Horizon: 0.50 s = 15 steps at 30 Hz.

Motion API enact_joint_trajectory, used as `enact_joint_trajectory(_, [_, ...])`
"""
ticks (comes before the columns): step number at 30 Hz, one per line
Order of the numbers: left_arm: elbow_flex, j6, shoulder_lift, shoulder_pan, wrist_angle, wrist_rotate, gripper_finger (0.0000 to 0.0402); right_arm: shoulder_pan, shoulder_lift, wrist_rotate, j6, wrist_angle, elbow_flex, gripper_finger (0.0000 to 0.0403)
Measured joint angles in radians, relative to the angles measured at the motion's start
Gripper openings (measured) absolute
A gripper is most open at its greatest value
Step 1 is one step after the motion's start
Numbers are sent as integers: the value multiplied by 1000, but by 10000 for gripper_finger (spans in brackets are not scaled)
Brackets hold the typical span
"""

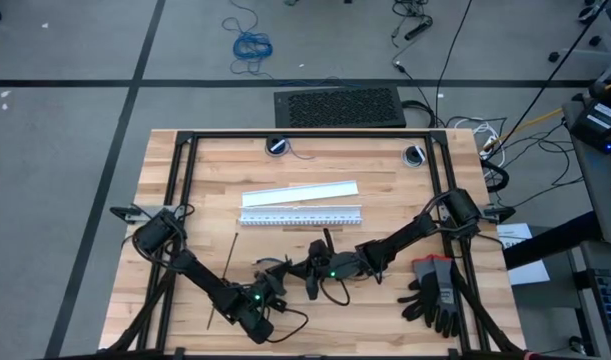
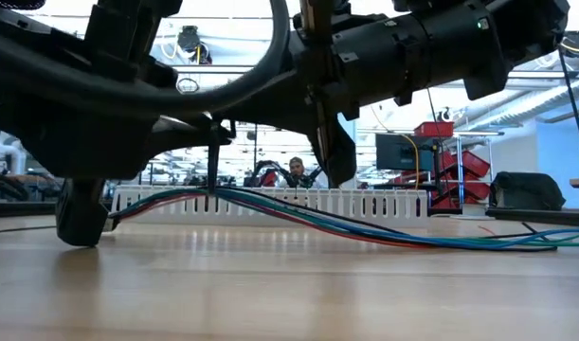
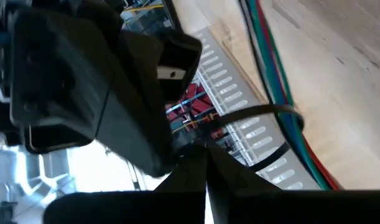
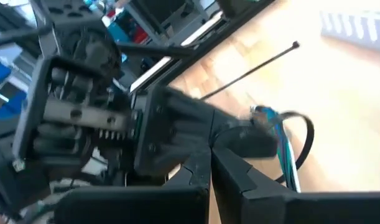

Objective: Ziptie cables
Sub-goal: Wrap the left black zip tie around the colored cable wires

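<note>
The left gripper point(image 1: 268, 291) is working low over the front middle of the table point(image 1: 385, 310), and the right gripper point(image 1: 307, 270) is sitting just beside it, the two nearly meeting. In the left wrist view the left gripper's own fingers point(image 3: 190, 180) are lying pressed together, their edges meeting in a thin line; what they are pinching cannot be made out there. In the right wrist view the right gripper's fingers point(image 4: 230, 165) are likewise closed against each other, right at the spot where a black ziptie loop point(image 4: 305, 146) is curling around the end of the cables point(image 4: 283, 152). Whether those fingers are actually gripping the strap cannot be told.

The cables are arching up off the wood directly under and between the two grippers. In the low view they are running as a thin blue, green and red bundle point(image 2: 384, 235) from beneath the arms out across the tabletop, bowed up off the wood for much of their length. The left wrist view is showing the same ziptie loop point(image 3: 264, 112) circling the bundle point(image 3: 270, 62).

A second ziptie point(image 1: 223, 280) is lying straight on the wood close beside the left arm, apart from the bundle; the right wrist view is catching it as a thin black strip point(image 4: 252, 74). Farther back, the white slotted strip point(image 1: 301, 215) and a plain white strip point(image 1: 300, 192) are lying side by side. A pair of dark gloves point(image 1: 435, 295) is sitting near the right front corner.
</note>
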Motion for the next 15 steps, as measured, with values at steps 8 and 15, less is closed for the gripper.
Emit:
enact_joint_trajectory(8, [0, -229, 0, 19, 7, -2, 0, 33, 0, -17, -29, -122, 0, 53])
enact_joint_trajectory(15, [0, -348, 0, 19, 8, 35, 0, 62, -1, 12, -123, -123, 0, 148])
